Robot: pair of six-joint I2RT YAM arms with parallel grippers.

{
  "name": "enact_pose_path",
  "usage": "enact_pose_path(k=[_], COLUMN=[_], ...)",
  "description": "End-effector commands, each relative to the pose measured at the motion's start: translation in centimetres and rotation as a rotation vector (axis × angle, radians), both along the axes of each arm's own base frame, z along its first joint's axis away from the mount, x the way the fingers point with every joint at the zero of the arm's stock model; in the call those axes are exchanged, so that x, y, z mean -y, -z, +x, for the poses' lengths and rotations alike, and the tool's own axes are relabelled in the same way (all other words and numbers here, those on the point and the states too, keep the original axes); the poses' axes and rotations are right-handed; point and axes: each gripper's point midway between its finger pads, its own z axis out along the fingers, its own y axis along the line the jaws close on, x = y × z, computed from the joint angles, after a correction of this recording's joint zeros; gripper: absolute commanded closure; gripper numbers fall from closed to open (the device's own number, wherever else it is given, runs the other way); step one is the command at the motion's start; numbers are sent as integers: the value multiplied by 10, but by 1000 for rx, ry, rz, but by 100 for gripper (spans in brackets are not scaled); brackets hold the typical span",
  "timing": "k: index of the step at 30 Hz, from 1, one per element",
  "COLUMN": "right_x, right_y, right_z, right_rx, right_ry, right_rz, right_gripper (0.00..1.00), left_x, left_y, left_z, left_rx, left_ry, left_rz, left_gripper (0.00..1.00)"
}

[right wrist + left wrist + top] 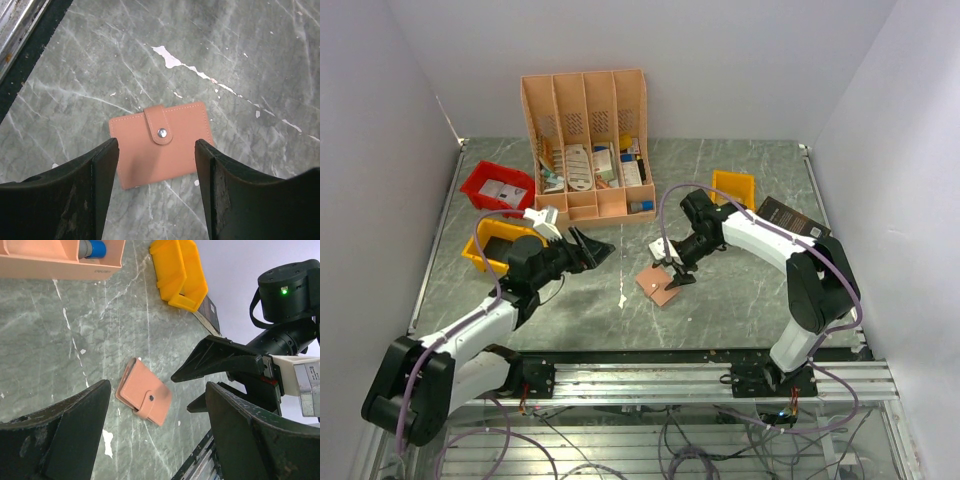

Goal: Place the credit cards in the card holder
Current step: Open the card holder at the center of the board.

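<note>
Now the card holder [161, 144] lies flat on the table [740, 290], folded closed with its snap fastened, near the middle. The right tool [678, 272] hangs just above it, fingers apart and holding nothing. The left tool [603, 250] is off to the left, also wide apart and empty, pointing toward the card holder.

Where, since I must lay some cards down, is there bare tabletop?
Bare table lies near the front, between the card holder and the right arm's base, and left of the holder toward the left arm. Crowded: back left, around the organiser, red bin and yellow bin.
</note>
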Motion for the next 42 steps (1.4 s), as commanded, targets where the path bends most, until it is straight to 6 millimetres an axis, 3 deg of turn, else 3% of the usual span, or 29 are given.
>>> enact_pose_path(k=[1, 25, 42], right_x=[0, -6, -15], right_y=[-5, 9, 15], right_z=[5, -4, -6], right_rx=[63, 121, 144], right_ry=[-13, -77, -102], right_rz=[17, -39, -71], right_gripper=[38, 44, 46], left_x=[9, 49, 72], left_y=[-8, 32, 47], left_z=[0, -5, -8], left_rx=[35, -57, -89], left_ry=[29, 103, 148], left_rz=[-38, 12, 13], left_gripper=[12, 14, 16])
